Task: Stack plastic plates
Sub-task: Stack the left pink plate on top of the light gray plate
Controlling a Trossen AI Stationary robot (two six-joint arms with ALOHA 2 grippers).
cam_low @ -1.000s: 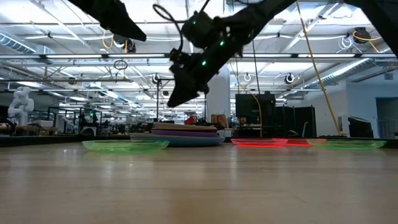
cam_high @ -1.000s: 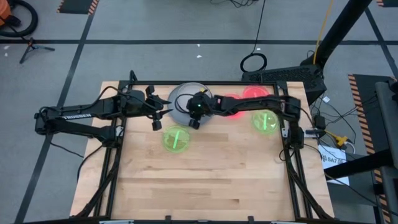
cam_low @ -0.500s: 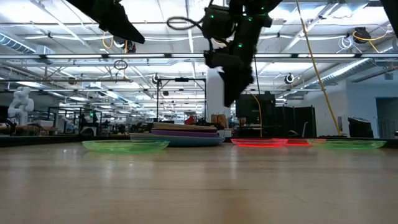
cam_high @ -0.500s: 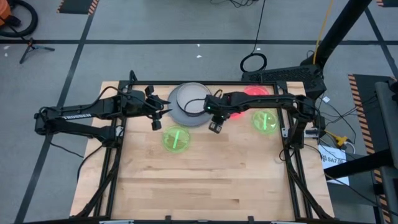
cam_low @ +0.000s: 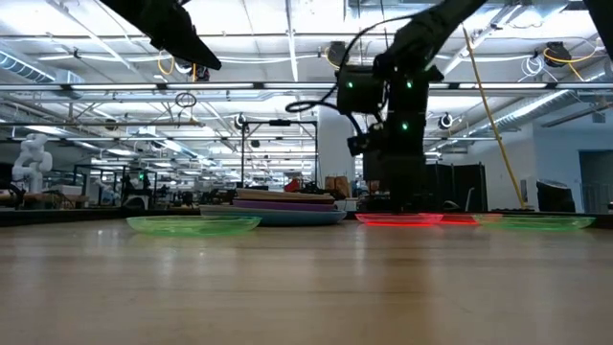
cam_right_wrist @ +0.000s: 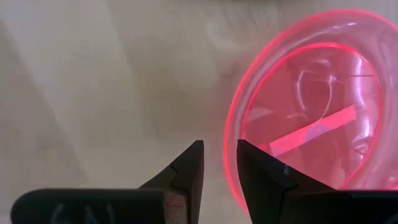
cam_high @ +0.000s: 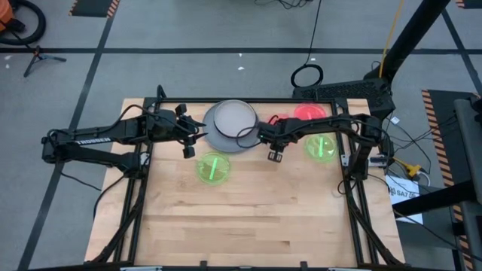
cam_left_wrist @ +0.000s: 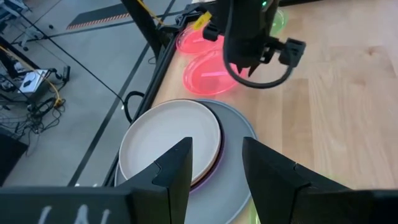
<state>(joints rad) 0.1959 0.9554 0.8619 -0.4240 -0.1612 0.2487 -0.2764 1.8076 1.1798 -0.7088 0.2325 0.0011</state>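
Note:
A stack of plates (cam_high: 226,120) stands at the table's far middle: a pale grey plate (cam_left_wrist: 168,140) on top, purple below it, a large grey one at the bottom. Two pink-red plates (cam_left_wrist: 208,74) lie to its right. One green plate (cam_high: 213,167) lies nearer the front, another (cam_high: 320,147) at the right. My right gripper (cam_right_wrist: 221,165) is open by a narrow gap and points down over the rim of the nearer pink-red plate (cam_right_wrist: 311,106). My left gripper (cam_left_wrist: 216,155) is open and hovers at the stack's left side.
A cable loop hangs from the right arm's wrist (cam_left_wrist: 258,78) above the stack's right side. The table's near half (cam_high: 241,218) is bare wood. The frame rails run along the left and right edges of the table.
My right gripper has moved from above the stack toward the table's right and near edge. It has turned from a slant to pointing down and has come down close over the nearer pink-red plate. The plates have stayed where they were.

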